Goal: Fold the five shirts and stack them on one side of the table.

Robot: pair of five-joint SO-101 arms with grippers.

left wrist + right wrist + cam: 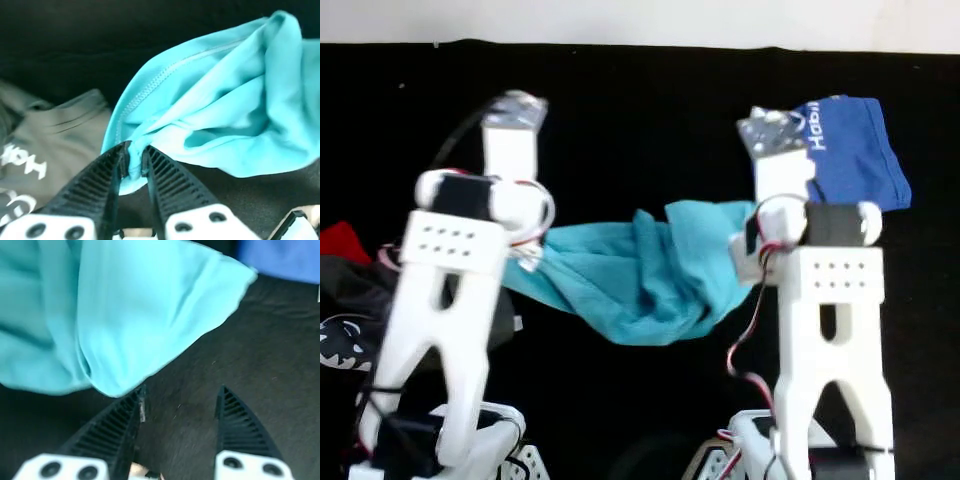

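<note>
My left gripper is pinching a hem of the teal shirt, the rest of which is lying crumpled in the middle of the table. My right gripper is standing wide open just beside the shirt's other end, holding nothing. A blue shirt is lying near the far right corner.

L arm: white, upright at table's near edge, upper links reaching fwd, wrist tipped down.
L gripper: black ribbed fingers pressed together, pinching a fold of the teal shirt.
R arm: white, upright, well apart from L arm, same fwd reach.
R gripper: jaws spread wide, one fingertip just beside the shirt's edge.
</note>
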